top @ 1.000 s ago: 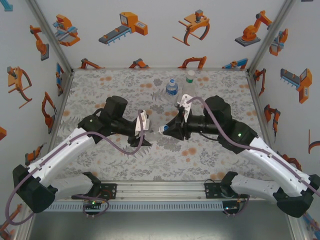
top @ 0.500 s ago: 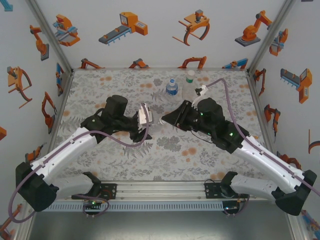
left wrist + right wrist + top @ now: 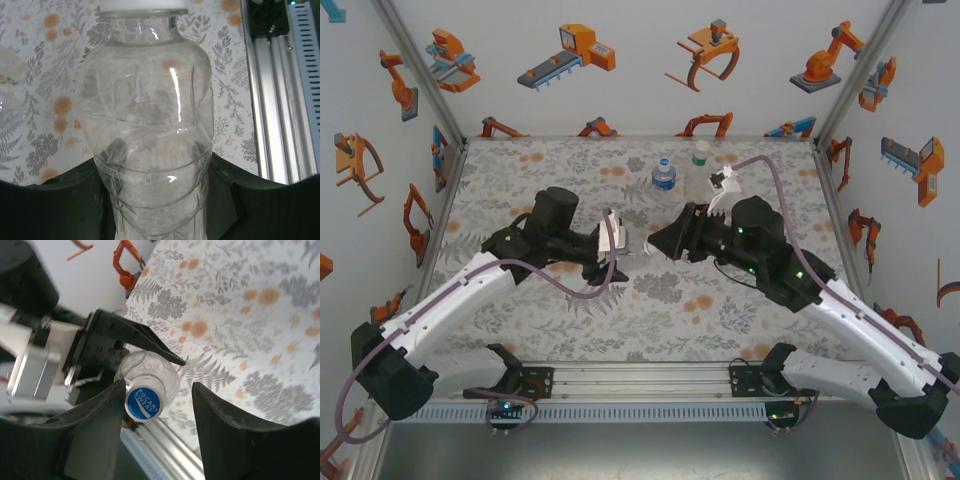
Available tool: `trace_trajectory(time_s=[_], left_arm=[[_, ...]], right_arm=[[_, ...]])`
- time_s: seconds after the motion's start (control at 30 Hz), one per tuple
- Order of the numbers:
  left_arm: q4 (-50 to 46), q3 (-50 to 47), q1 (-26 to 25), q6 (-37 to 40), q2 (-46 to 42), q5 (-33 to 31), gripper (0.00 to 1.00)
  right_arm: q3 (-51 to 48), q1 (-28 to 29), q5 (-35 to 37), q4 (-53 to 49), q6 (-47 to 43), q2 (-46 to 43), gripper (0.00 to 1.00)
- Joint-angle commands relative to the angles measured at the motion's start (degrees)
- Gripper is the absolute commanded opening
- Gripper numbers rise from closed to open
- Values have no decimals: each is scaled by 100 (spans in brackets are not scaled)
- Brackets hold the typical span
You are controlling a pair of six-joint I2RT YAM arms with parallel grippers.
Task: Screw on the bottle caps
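Left gripper (image 3: 618, 245) is clamped on the body of the clear unlabelled bottle (image 3: 150, 125) over the centre of the mat (image 3: 520, 180), neck pointing to 3 o'clock. A blue-topped cap (image 3: 145, 403) sits on its mouth. Right gripper (image 3: 655, 240) faces it from 3 o'clock, jaws parted around the cap; one finger is at its rim, the other stands clear. Blue-labelled bottle (image 3: 663, 176) and green-labelled bottle (image 3: 700, 158) stand upright at 12 o'clock.

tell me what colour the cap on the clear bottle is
White sides, blue printed top; the cap on the bottle shows best in the right wrist view.
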Motion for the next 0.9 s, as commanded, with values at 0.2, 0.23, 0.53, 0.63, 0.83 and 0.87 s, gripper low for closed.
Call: trace_trajectory(time_s=[0.2, 0.23, 0.53, 0.63, 0.83, 0.87], left_arm=[[-2102, 798, -8, 1064, 382, 1210, 0], [-2329, 860, -12, 1187, 420, 1279, 0], [-3472, 1078, -22, 1789, 544, 1696, 0], [-3515, 1079, -22, 1811, 550, 1777, 0], [-3558, 1113, -17, 1802, 637, 1804, 0], [-3566, 1123, -17, 1813, 653, 1814, 0]], right_arm=[[1268, -23, -2275, -1275, -4695, 91, 52], [1417, -24, -2614, -1626, -5320, 165, 51], [1783, -15, -3893, -2768, -7662, 633, 55], [1703, -6, -4300, -2738, -7796, 763, 55], [1544, 61, -4436, -2448, -7802, 847, 53], [1525, 64, -4471, -2418, -7802, 857, 52]])
